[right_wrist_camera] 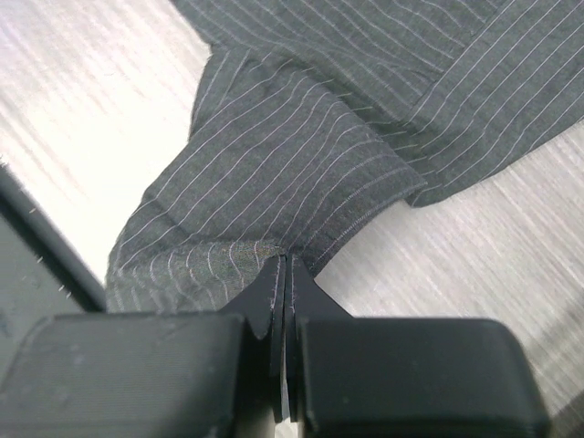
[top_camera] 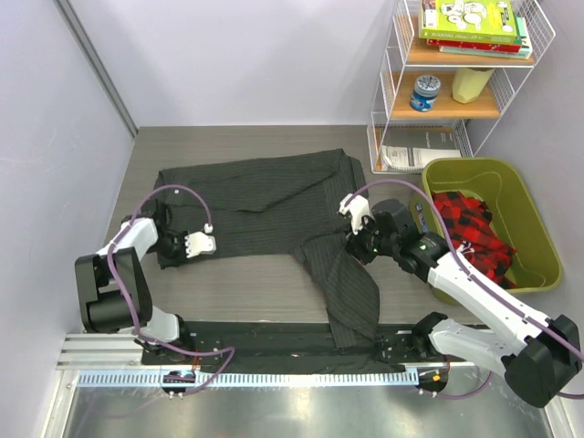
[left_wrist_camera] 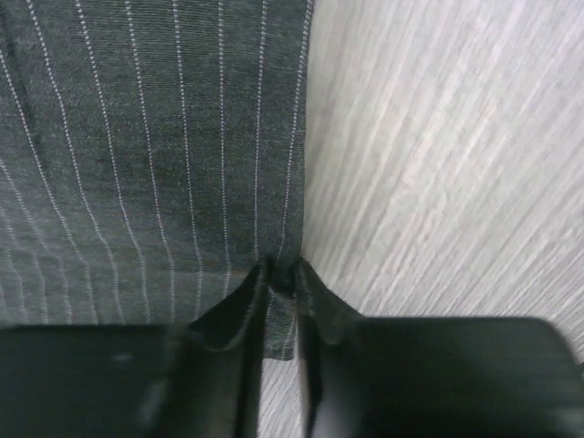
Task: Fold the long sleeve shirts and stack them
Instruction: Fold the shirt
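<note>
1. Left side. The left gripper (left_wrist_camera: 283,274) is set at the left edge of the long sleeve shirt (top_camera: 274,196). Its jaws are drawn nearly together, and the hem is pinched between them.

2. Centre. The shirt is spread flat on the table (top_camera: 246,283), collar end to the right. One sleeve (top_camera: 351,292) is trailed down toward the near edge and is not yet folded in.

3. Right side. The right gripper (right_wrist_camera: 285,265) is pressed shut, and a raised fold of cloth near the sleeve root is pinched at its tips.

4. Step in hand. Both grasps are judged to be taken for the first fold.

5. Next move. The two pinched points are to be let go again shortly, before any fold is made.
</note>
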### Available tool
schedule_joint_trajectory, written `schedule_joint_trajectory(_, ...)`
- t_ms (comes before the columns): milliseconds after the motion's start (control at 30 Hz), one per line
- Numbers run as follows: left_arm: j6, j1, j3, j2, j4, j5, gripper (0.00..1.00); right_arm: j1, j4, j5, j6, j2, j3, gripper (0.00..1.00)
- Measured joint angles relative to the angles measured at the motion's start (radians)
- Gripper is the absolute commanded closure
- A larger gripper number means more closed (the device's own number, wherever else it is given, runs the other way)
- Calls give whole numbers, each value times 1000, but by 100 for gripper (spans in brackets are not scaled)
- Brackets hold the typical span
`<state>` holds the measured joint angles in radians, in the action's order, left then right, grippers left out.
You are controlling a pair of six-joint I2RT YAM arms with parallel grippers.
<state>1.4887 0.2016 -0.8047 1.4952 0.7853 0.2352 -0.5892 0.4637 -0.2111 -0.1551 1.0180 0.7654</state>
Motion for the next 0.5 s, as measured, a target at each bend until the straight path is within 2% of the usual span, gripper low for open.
schedule_joint_trajectory(33,19,4,13,-14,1,3,96,0,12,-5,0,-13,0,99)
schedule_joint_trajectory(100,36,14,34,-41,9,8,100,0,39,-17,2,-46,0,99)
schedule_joint_trajectory(300,78,83,54,-143,144,45,100,-5,99,-27,50,-145,26,99)
schedule_joint_trajectory(500,118,156,-37,-172,309,97,100,-6,137,6,75,-154,109,99)
